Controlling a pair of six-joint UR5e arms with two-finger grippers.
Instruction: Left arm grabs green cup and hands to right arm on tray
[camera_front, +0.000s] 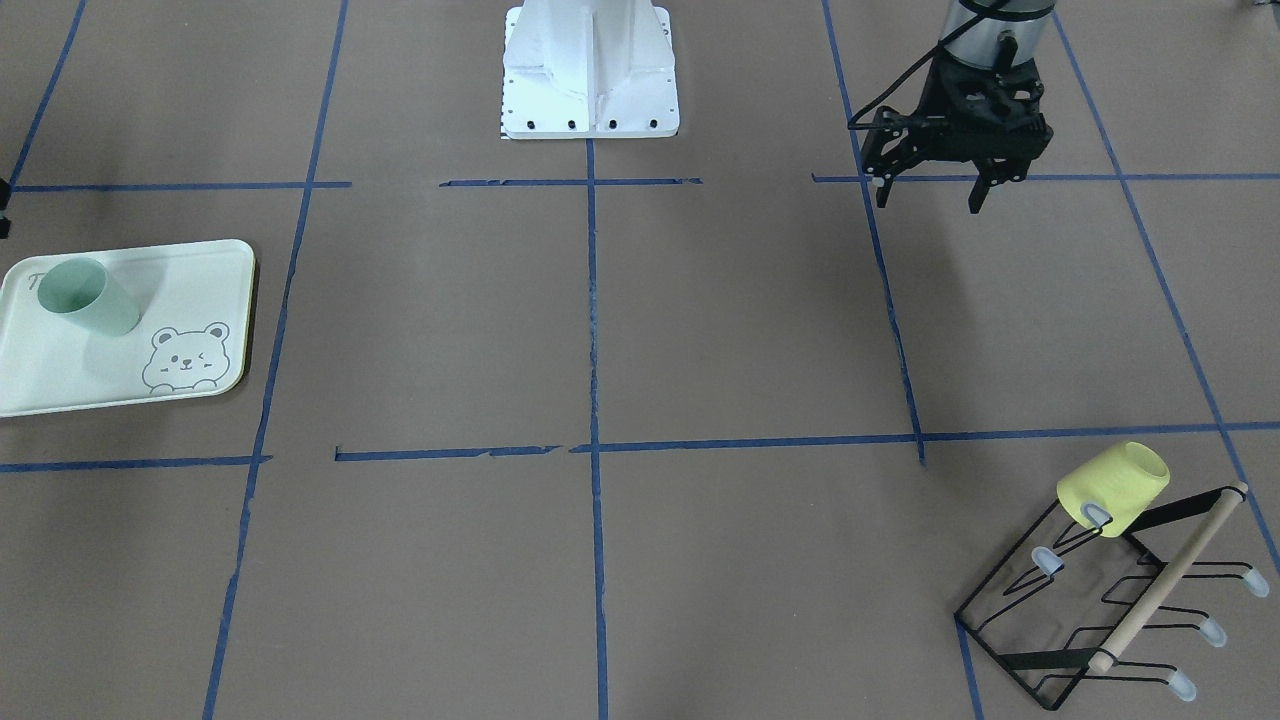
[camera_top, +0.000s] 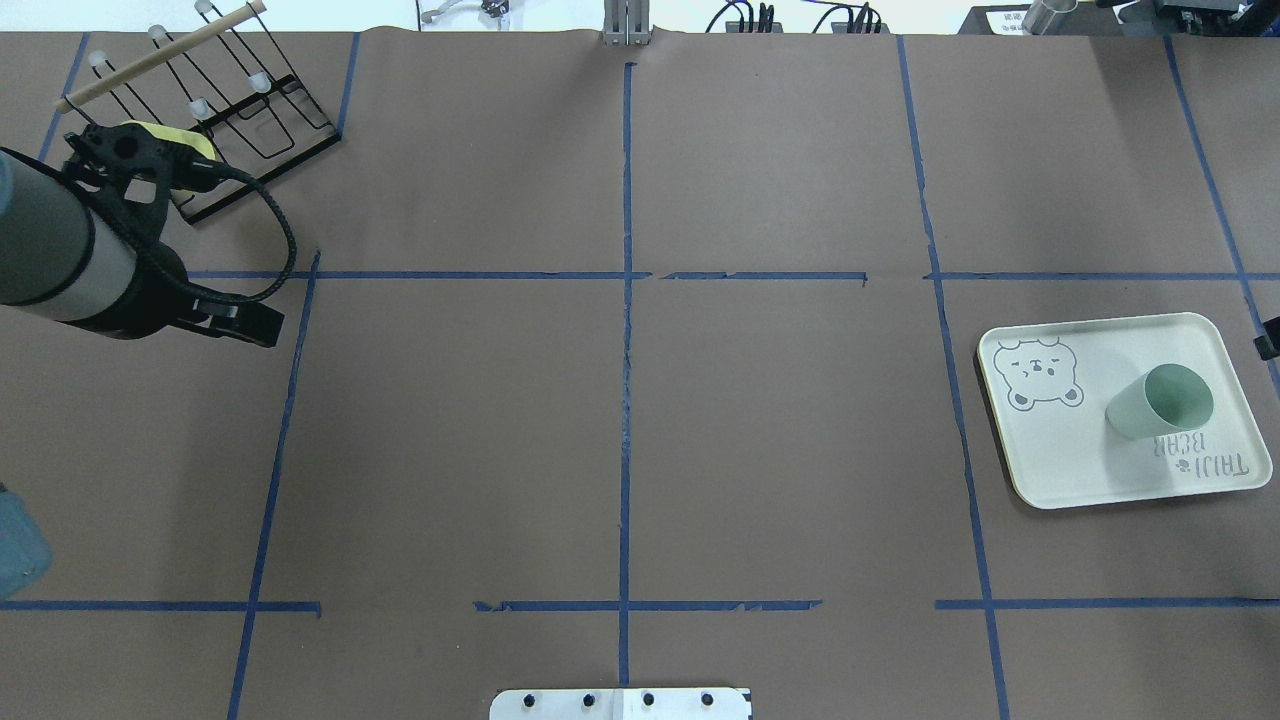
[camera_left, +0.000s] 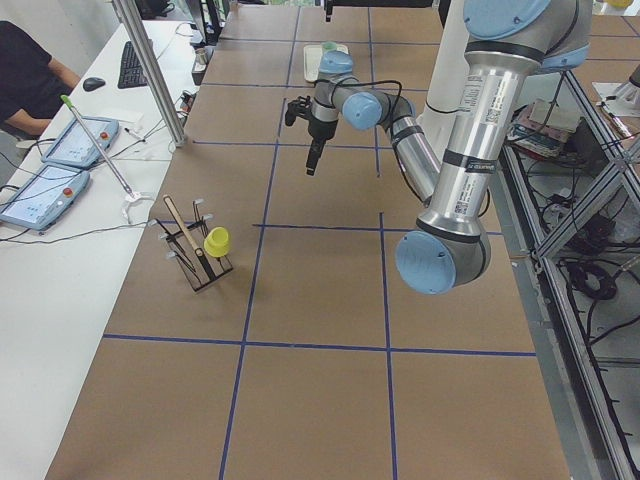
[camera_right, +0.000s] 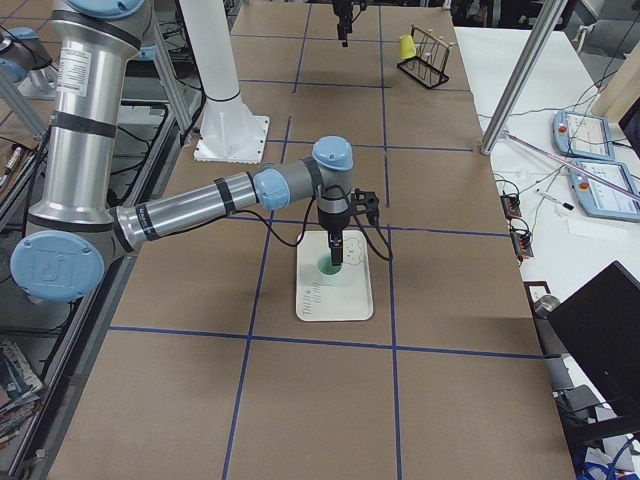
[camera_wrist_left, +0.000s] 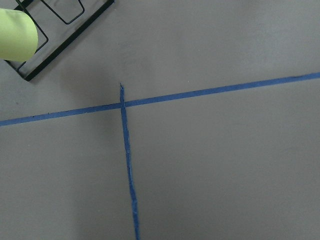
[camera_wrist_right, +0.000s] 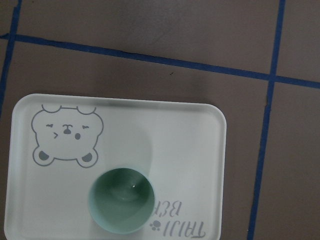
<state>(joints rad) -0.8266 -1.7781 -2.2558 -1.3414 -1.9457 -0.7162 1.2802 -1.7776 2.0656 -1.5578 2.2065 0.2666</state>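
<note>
The green cup (camera_front: 85, 295) stands upright, mouth up, on the tray (camera_front: 190, 280) with the bear drawing. Both also show in the overhead view, the cup (camera_top: 1160, 402) on the tray (camera_top: 1100, 470), and in the right wrist view, the cup (camera_wrist_right: 121, 200) on the tray (camera_wrist_right: 190, 140). My left gripper (camera_front: 928, 197) is open and empty, held above the table far from the tray. My right gripper (camera_right: 337, 255) hangs just above the cup (camera_right: 328, 266); I cannot tell whether it is open or shut.
A yellow cup (camera_front: 1115, 487) hangs on a black wire rack (camera_front: 1100, 600) with a wooden bar, near the left arm's side. The white robot base (camera_front: 590, 70) stands at the table's middle edge. Blue tape lines cross the brown table.
</note>
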